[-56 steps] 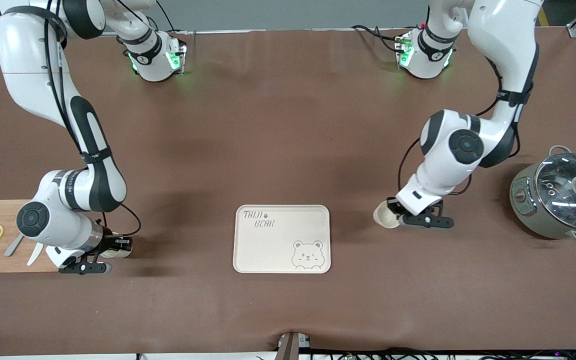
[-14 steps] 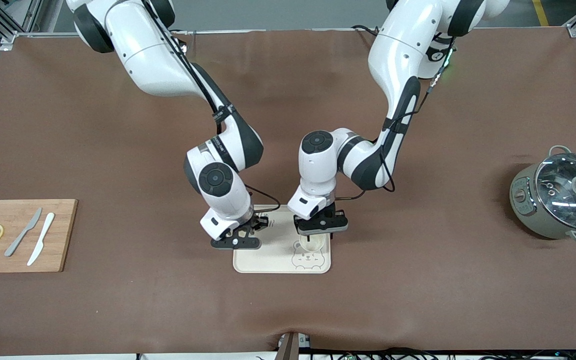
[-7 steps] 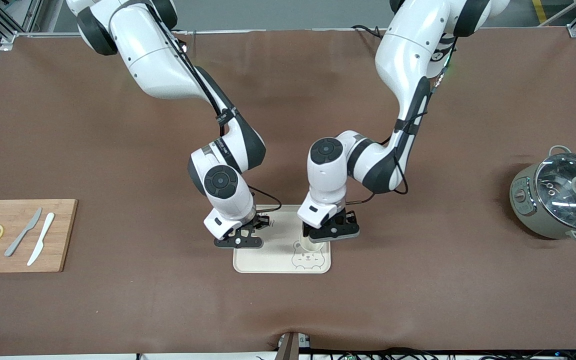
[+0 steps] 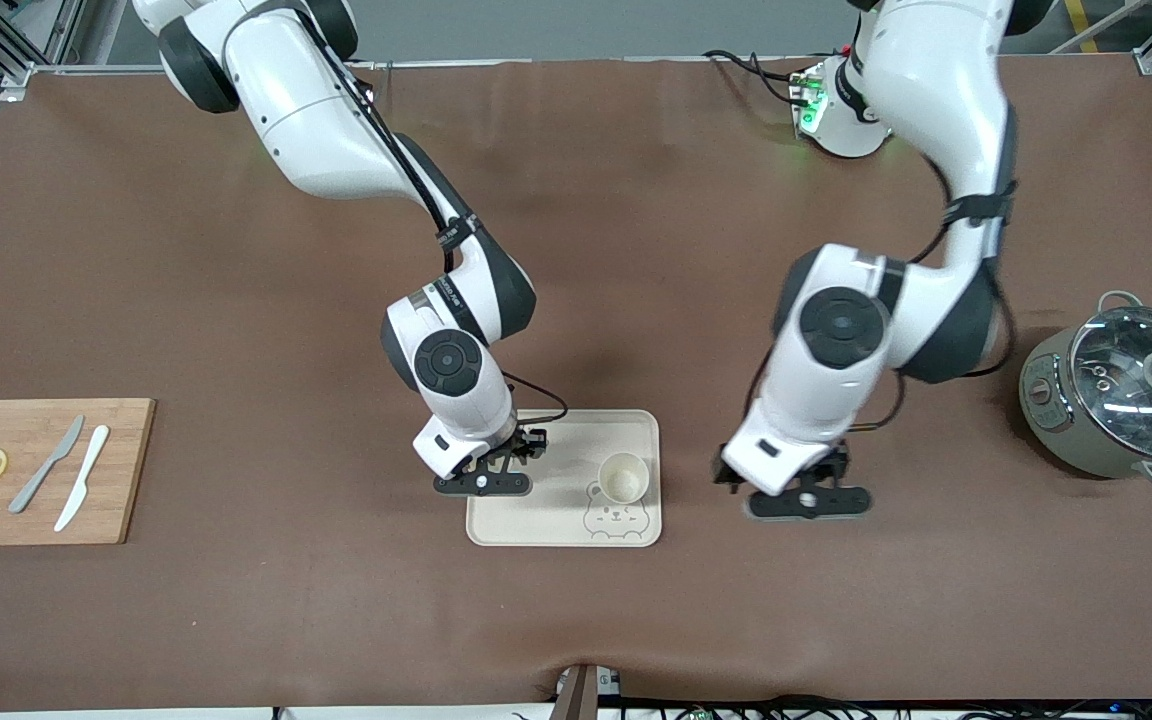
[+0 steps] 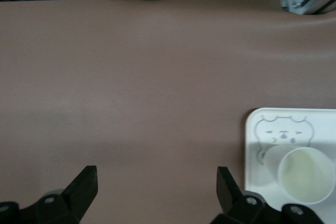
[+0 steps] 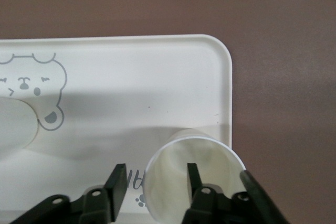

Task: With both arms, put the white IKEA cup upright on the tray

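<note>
The cream tray (image 4: 546,515) lies near the table's middle. One white cup (image 4: 624,477) stands upright on it by the bear drawing, free of both grippers; it also shows in the left wrist view (image 5: 307,174). My left gripper (image 4: 804,500) is open and empty over the brown table beside the tray, toward the left arm's end (image 5: 156,179). My right gripper (image 4: 481,483) is over the tray's lettering corner. In the right wrist view it (image 6: 155,174) is open, its fingers astride the wall of a second upright white cup (image 6: 173,156) on the tray (image 6: 131,77).
A wooden cutting board (image 4: 46,470) with two knives and lemon slices lies at the right arm's end. A grey pot with a glass lid (image 4: 1121,395) stands at the left arm's end.
My left gripper has let go of its cup, left it upright on the tray, and moved off toward the left arm's end. The right gripper has moved from the cutting board over to the tray.
</note>
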Controlling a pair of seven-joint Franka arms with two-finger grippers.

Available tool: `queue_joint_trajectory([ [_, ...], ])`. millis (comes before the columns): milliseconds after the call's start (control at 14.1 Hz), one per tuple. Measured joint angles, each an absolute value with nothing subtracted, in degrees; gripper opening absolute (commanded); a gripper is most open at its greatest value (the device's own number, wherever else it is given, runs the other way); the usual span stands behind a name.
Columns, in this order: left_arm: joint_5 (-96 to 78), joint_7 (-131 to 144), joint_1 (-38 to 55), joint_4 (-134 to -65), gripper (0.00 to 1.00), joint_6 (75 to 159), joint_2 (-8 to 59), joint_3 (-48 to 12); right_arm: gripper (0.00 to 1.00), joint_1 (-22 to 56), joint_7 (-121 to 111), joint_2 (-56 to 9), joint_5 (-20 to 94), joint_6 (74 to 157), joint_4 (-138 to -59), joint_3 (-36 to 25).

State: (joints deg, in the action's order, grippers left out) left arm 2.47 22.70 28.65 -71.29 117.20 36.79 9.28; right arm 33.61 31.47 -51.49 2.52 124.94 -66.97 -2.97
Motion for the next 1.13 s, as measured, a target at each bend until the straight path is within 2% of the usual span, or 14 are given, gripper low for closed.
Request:
queue_joint_trajectory([
  [426,-1.5,-0.3,17.5,-71.3,1.00,105.6,26.5,9.4,1.00,33.0,31.5,-50.5,2.5,122.5,-64.5,-3.8],
  [709,-6.2,-3.4,12.2,-71.5,1.00,96.5,21.1,9.4,1.00,28.8,31.5,-47.2,2.5,117.8,-62.4,-4.0],
  [922,-5.9,-3.4,8.7,-71.7,1.00,89.3,17.6,5.0,1.00,25.0,31.5,-43.8,2.5,116.7,-62.0,-4.2],
  [1135,-5.0,-2.9,8.0,-72.8,1.00,87.9,14.7,1.4,1.00,21.0,31.1,-40.2,2.5,116.0,-61.9,-4.4],
])
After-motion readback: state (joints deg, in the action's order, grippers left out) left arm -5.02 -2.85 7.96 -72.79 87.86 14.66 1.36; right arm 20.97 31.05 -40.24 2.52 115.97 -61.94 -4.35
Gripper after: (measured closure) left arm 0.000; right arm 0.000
